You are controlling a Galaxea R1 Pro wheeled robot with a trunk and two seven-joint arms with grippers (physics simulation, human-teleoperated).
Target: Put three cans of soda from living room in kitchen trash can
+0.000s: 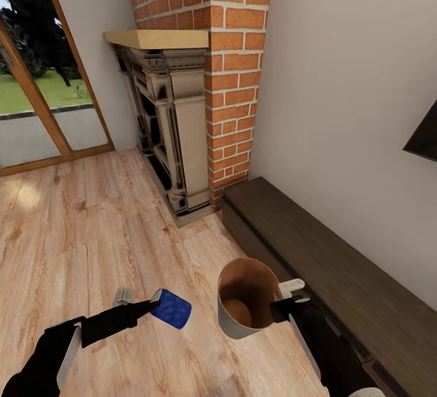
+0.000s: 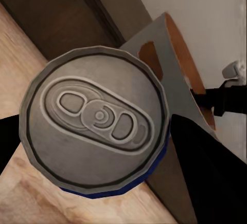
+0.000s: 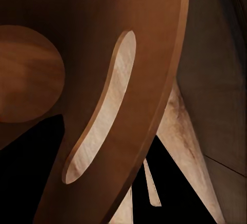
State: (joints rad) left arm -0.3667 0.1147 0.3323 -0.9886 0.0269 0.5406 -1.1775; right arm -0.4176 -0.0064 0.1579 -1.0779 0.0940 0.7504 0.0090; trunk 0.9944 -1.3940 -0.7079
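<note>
My left gripper [image 1: 156, 303] is shut on the blue can of soda [image 1: 172, 309], held sideways above the wood floor just left of the trash can. In the left wrist view the can's silvery top [image 2: 95, 118] with its pull tab faces the camera. The trash can [image 1: 244, 324], pale grey outside and brown-orange inside, hangs upright with my right gripper [image 1: 285, 301] shut on its right rim. The right wrist view looks into the bin past a handle slot [image 3: 100, 111] to its round bottom [image 3: 25, 80]. The two orange cans are out of view.
A red brick fireplace [image 1: 224, 81] with a wooden mantel stands ahead. A long dark low cabinet [image 1: 340, 263] runs along the right wall under a TV corner [image 1: 425, 136]. Wood-framed glass garden doors [image 1: 42, 99] are at the left. Light tan wood floor [image 1: 73, 233] spreads to the left.
</note>
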